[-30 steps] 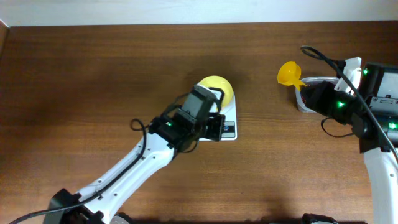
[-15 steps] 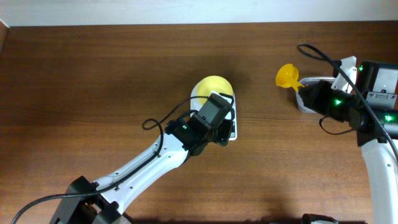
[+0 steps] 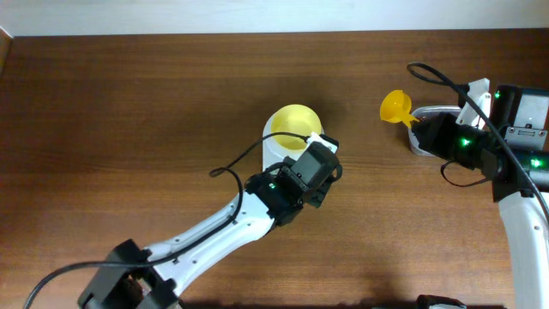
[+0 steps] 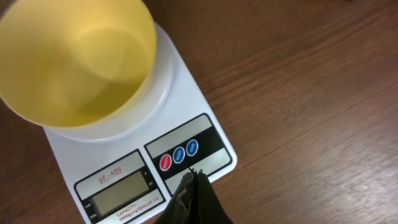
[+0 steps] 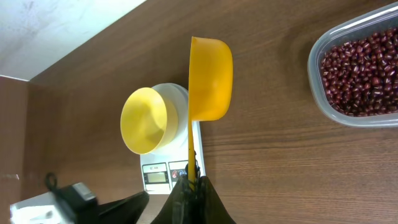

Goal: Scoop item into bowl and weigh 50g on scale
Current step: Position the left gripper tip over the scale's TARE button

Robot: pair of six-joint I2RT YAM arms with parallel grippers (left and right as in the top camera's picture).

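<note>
Hovering left gripper: fingers pressed together, we judge to poke one key; tip at 6 o'clock of the buttons.
scale: display looks blank.
bowl: empty, on the scale at 11 o'clock.
right gripper: pinching the scoop handle, cup empty, we think waiting.
beans: in the container, 3 o'clock of the bowl.

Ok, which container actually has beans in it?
Only the clear tub; the yellow bowl on the scale and the scoop are empty.
</note>
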